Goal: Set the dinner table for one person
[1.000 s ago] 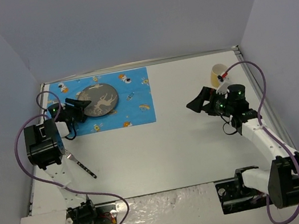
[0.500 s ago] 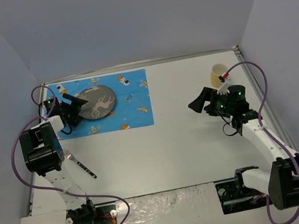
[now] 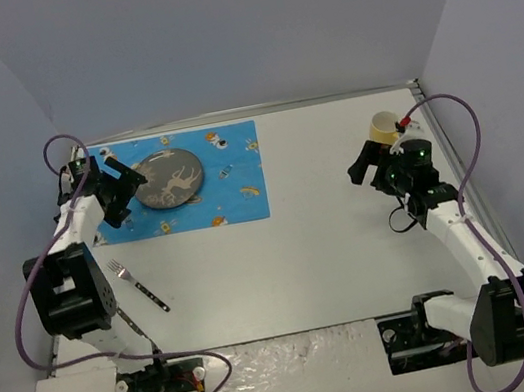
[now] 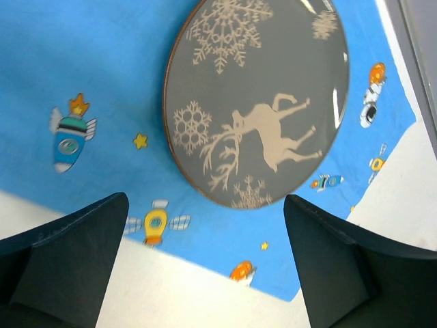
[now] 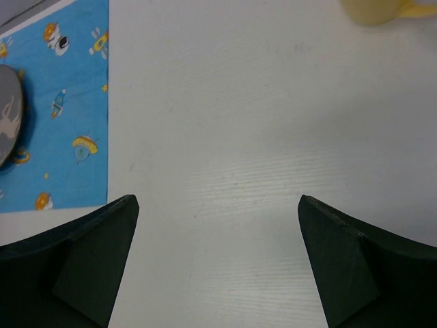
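Large flat white rectangular dinner table (image 3: 302,250) with a thin metal edge strip, filling the middle of the top view, boxed in by plain pale lilac walls (image 3: 213,32) at left, back and right. In its upper left, a bright blue cartoon-print cloth mat (image 3: 235,185) lying flat, carrying a round grey plate with a white reindeer and snowflakes (image 3: 169,177). Below the mat, on bare white, a metal fork with a dark handle (image 3: 139,285); at upper right, a pale yellow cup (image 3: 385,126)

Left gripper (image 3: 119,193) over the mat's left end, just beside the plate's rim, fingers (image 4: 68,260) spread wide, clasping nothing; plate and mat seen between them from the wrist. Right gripper (image 3: 366,165) just below and left of the cup, fingers (image 5: 75,266) likewise wide apart, nothing between but bare tabletop

Against a second ago: left gripper further up and left, off the plate's edge, black arm block lower in the frame, fork now fully uncovered; right gripper nearer the cup
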Available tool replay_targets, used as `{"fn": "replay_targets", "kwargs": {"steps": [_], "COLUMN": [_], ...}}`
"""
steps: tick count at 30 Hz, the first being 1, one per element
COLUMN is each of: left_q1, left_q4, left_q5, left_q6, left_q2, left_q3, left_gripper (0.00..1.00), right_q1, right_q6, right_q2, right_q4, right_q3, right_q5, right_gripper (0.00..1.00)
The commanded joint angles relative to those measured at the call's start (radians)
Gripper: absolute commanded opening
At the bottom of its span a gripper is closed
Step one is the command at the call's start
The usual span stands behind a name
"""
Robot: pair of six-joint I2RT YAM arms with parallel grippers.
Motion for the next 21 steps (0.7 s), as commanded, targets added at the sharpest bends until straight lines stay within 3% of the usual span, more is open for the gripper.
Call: {"fn": "replay_targets", "kwargs": {"steps": [1,6,11,16,21], "left_q1": [-0.020,-0.054,-0.099,-0.145,-0.147], "left_q4": [-0.211,-0.365,-0.348,-0.333,-0.352], "left_q5": [-0.097,-0.157,-0.197,-0.202,-0.194], "left_q6": [0.189,0.372,0.448,0.498,0.499], "left_q2": [-0.208,-0.343,-0.453,-0.456,-0.428], "left_q3": [0.111,0.133,0.015,-0.049,-0.034], "left_gripper": [0.96,0.97,0.97,0.97,0.97], "right_q1": [-0.002,-0.007,-0.016,-0.152,-0.205], "right_q6": [-0.075,-0.046,-0.117,-0.278,-0.411], "right_q2": [0.071,0.238,0.398,0.510,0.586], "right_q4": [0.013,-0.014,-0.010,0.023,0.047], "right_q3": [0.154,0.290,0.424,0.495,0.525], "right_q5": [0.246,0.427,0.482,0.286,0.133], "right_gripper": [1.00,1.00,1.00,0.97,0.95]}}
